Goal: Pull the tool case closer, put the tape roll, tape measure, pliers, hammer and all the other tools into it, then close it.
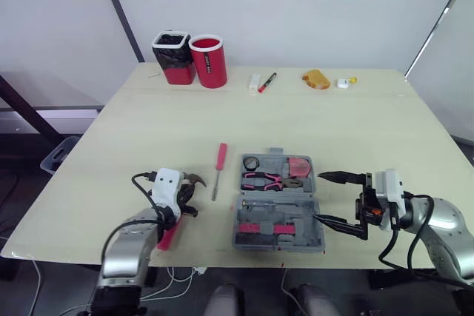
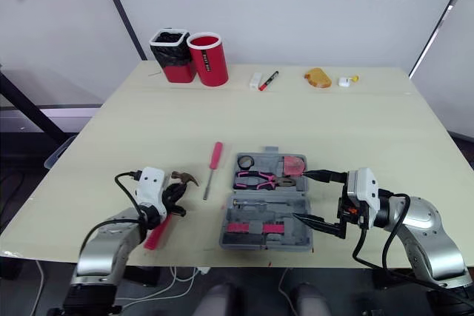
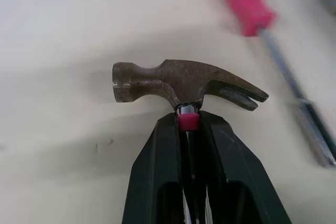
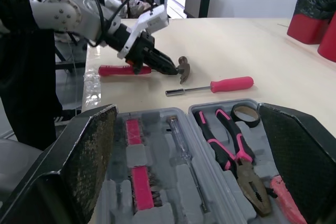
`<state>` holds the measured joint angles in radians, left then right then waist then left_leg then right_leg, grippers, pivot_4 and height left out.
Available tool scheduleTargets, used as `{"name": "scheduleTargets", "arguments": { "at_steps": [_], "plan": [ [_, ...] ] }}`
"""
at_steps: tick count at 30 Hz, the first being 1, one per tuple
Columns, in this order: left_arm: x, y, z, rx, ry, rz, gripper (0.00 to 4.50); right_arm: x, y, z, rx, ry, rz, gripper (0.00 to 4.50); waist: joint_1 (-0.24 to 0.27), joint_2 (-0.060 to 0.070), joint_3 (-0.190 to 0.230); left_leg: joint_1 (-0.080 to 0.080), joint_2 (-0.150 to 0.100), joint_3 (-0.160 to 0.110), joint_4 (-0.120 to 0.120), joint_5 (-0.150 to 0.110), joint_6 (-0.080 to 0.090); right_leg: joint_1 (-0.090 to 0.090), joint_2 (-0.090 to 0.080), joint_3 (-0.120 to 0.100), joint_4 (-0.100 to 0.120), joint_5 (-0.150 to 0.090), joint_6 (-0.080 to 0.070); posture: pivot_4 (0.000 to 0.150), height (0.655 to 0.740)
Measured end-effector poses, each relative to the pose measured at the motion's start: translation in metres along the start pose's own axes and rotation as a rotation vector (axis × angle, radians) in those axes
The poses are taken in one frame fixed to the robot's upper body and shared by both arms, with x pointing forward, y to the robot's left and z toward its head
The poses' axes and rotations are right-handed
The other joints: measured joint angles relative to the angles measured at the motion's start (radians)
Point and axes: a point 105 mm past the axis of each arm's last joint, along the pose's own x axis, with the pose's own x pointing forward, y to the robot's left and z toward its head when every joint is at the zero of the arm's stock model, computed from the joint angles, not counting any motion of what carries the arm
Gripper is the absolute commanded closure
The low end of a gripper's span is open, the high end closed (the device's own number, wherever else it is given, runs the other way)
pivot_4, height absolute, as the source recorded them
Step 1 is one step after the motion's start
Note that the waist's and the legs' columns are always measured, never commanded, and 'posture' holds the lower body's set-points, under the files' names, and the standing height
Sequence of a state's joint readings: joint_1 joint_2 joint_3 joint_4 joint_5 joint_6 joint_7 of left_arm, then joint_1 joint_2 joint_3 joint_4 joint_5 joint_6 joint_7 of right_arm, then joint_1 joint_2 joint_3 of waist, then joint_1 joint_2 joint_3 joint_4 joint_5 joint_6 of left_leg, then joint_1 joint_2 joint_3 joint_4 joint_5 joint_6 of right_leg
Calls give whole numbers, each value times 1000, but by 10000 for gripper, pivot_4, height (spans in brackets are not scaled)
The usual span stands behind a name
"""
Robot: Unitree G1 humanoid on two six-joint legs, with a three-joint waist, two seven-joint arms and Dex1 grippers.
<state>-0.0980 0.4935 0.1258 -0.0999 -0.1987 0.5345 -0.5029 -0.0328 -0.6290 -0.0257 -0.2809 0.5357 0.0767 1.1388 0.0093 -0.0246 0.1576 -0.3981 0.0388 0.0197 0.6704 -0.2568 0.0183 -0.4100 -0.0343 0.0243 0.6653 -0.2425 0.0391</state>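
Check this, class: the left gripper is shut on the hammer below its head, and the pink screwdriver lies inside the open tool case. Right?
No: the screwdriver lies on the table beside the tool case, not inside, as the left eye view shows. The left gripper is shut on the hammer.

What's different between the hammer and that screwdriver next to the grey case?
The hammer is clamped just below its head by the left tool; the screwdriver lies free on the table. The hammer ends in a broad, rusty-brown claw head; the screwdriver ends in a thin metal shaft. Both have red-pink handles, and both are outside the open tool case.
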Motion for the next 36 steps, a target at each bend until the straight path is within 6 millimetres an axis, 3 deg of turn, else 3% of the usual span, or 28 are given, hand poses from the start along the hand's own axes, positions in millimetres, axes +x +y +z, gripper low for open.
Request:
{"name": "scheduleTargets", "arguments": {
  "at_steps": [3,7,12,16,22,29,36],
  "plan": [
    [1,-3,24,52,-42,-99,44094,-2,0,0,5,-5,-23,0,8,0,0,-1,-1,0,0,0,0,0,-1,-1,-1,0,0,1500,7400],
    [5,-24,68,194,-89,-332,44094,-7,-3,0,3,-5,-70,0,4,-1,1,-2,-1,1,0,0,0,0,-1,0,-3,0,0,1500,7400],
    [12,-65,86,341,-84,-589,44094,-21,-2,-4,16,11,-138,0,4,-1,1,-2,0,0,0,0,0,0,1,0,-3,0,1,1500,7400],
    [16,-84,100,412,-70,-703,44094,-28,3,-8,31,25,-167,0,0,-1,1,-1,0,0,0,0,0,0,1,1,-3,0,1,1500,7400],
    [24,-116,90,476,12,-863,44094,-35,3,-7,11,27,-209,0,-3,-1,1,-1,0,1,0,0,0,0,2,1,-3,0,1,1500,7400],
    [36,-168,88,545,77,-1014,44094,-39,11,-13,30,43,-224,0,-3,-1,1,-2,-1,1,0,0,0,0,3,3,-3,0,1,1500,7400],
    [34,-196,73,578,168,-1107,44094,-41,15,-16,35,49,-219,0,-7,-1,1,-2,0,0,0,0,0,0,4,3,-3,0,1,1500,7400]
  ]
}}
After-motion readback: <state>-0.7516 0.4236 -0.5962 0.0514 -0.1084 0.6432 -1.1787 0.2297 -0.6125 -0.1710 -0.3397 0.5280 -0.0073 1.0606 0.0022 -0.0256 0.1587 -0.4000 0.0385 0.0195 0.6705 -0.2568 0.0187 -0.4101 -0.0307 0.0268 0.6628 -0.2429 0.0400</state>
